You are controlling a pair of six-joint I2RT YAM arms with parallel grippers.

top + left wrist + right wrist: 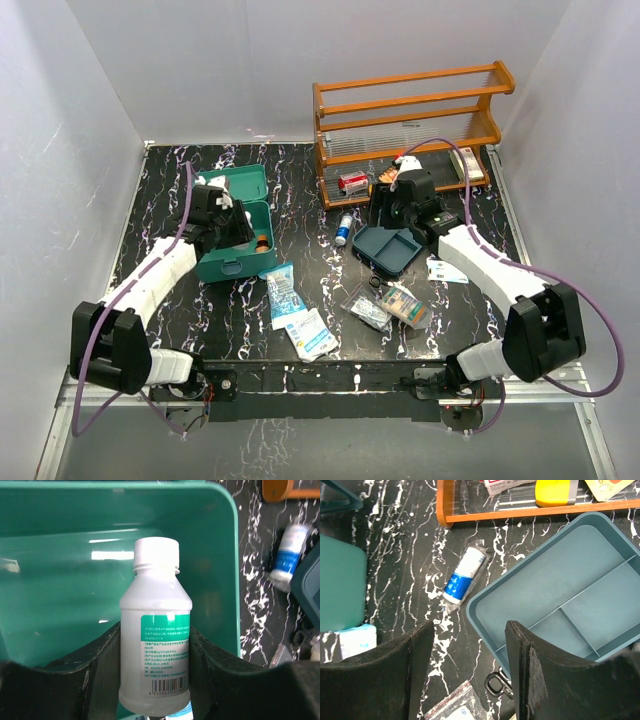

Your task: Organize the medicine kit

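The teal-green medicine kit (243,260) stands open at the left of the table, its inside (60,580) filling the left wrist view. My left gripper (155,680) is shut on a white plastic bottle (156,630) with a white cap and green label, held over the kit's open box. In the top view the left gripper (228,222) sits just above the kit. My right gripper (470,670) is open with nothing between its fingers. It hovers over the table at the left corner of a darker blue divided tray (560,590).
An orange wooden rack (410,110) with small boxes stands at the back right. A small blue-and-white bottle (465,575) lies between kit and tray. Several packets (300,315) and pouches (385,305) lie near the front. A scissors ring (495,685) lies by the tray's corner.
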